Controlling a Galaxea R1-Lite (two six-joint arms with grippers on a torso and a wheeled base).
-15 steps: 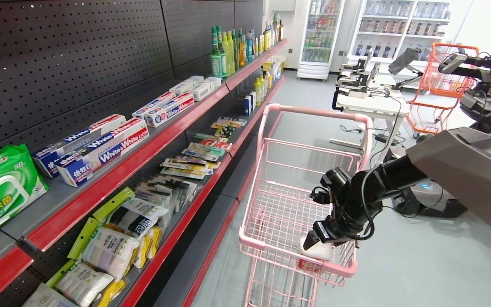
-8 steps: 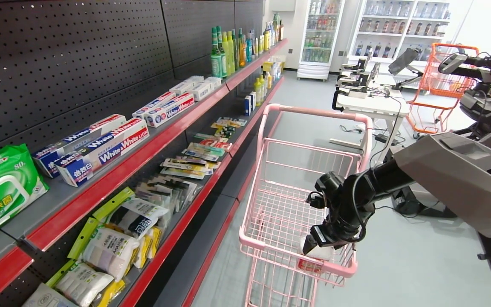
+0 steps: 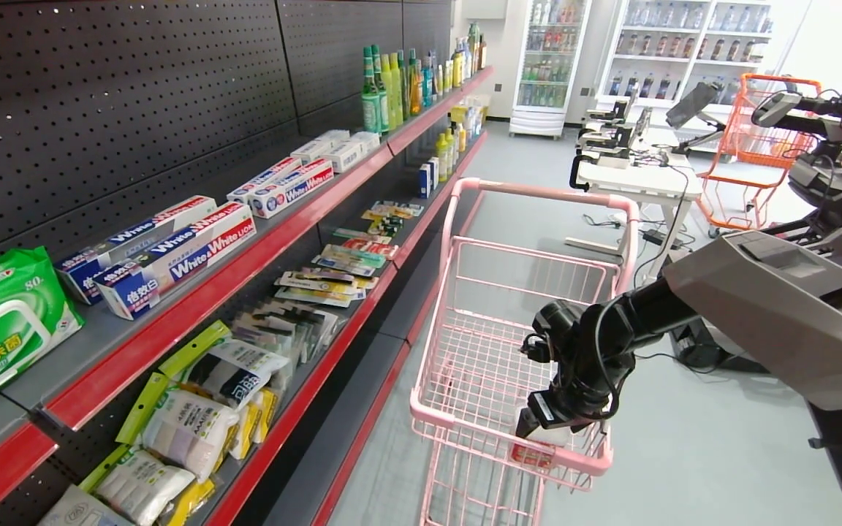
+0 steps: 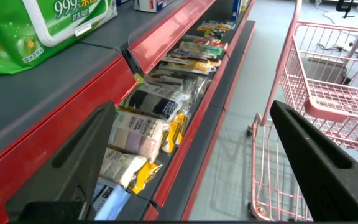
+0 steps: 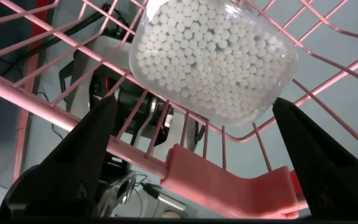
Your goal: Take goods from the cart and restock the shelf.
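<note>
The right tool [image 3: 532,427], fingers spread wide, was set over the clear tub of cotton swabs [image 5: 210,56] lying in the pink cart [image 3: 552,193], apparently straddling it for a grasp. The left tool [image 4: 192,109], equally wide and empty, faced the shelf [image 4: 73,81].

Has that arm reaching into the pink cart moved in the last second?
Yes. Judged against the pink cart, the right tool has sunk lower and slid toward the shelf side, closing on the tub of cotton swabs.
</note>
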